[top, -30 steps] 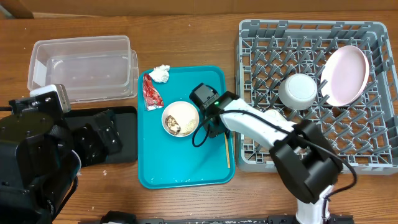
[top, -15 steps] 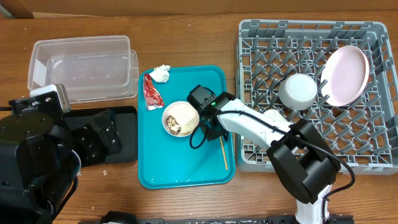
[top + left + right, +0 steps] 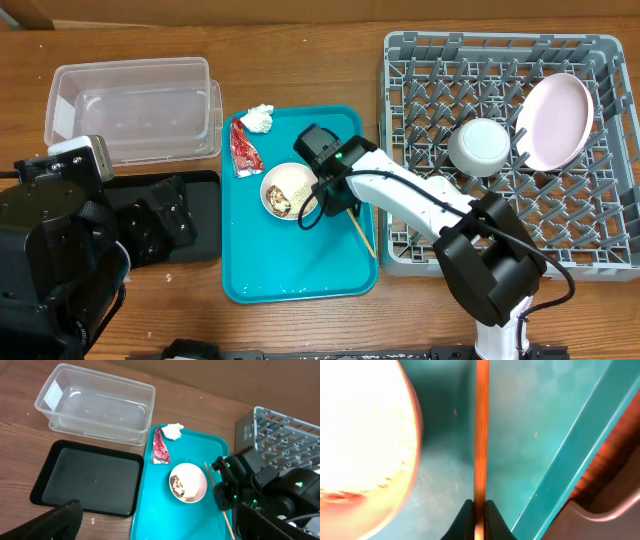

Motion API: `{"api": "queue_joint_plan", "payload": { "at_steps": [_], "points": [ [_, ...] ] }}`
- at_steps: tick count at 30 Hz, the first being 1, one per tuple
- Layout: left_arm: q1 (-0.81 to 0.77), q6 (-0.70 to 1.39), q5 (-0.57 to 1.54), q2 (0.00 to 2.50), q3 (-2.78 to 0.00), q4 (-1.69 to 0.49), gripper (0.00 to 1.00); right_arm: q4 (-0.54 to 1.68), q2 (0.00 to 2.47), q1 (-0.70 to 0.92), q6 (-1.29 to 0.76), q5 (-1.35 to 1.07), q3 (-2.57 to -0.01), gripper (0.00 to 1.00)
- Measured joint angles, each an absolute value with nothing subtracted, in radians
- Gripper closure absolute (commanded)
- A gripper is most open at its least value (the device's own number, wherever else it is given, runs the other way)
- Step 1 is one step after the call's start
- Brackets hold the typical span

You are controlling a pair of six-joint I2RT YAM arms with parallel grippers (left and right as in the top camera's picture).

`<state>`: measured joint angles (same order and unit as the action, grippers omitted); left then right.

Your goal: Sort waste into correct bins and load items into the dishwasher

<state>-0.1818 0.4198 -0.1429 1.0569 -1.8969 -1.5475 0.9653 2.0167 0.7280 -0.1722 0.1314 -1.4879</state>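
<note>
The right pincer is clenched on a thin wooden chopstick; in the right wrist view its two tips are pressed on the stick's sides, one on each side; the stick pokes out of the pincer and slants near and to the right, towards the right rim of the big teal plastic tray; I cannot tell if the stick touches the tray; a small round pinkish bowl with brown food bits and rice in it sits on the tray just left of the pincer; a crinkly red foil wrapper and a little crumpled white tissue lie at the tray's far left corner.

The left pincer is released and wide, with nothing in it; it hangs over the flat black tray on the left of the bench; the clear plastic tub sits just behind that.

On the right is the big grey plastic dish rack; a white bowl and a round pale pink plate are in it.
</note>
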Motion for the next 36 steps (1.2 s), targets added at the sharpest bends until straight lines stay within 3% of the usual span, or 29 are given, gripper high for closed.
{"api": "queue_joint_plan", "payload": {
  "at_steps": [13,20,27,31,34,36],
  "points": [
    [-0.182,0.42,-0.143,1.057,-1.897,-1.548,0.0,1.033,1.943,0.659,-0.223,0.205,-1.659,0.96],
    [-0.182,0.419,-0.143,1.057,-1.897,-1.548,0.0,1.023,1.897,0.504,-0.242,0.235,-1.747,0.96],
    [-0.182,0.419,-0.143,1.057,-1.897,-1.547,0.0,0.962,1.893,0.34,-0.128,0.145,-1.728,0.96],
    [-0.182,0.42,-0.143,1.057,-1.897,-1.548,0.0,0.973,1.893,0.31,-0.097,0.084,-1.684,0.82],
    [-0.182,0.42,-0.143,1.057,-1.897,-1.548,0.0,0.989,1.893,0.317,-0.094,0.046,-1.677,0.51],
    [-0.182,0.42,-0.143,1.057,-1.897,-1.548,0.0,0.994,1.893,0.336,-0.1,0.041,-1.677,0.46]
  ]
}}
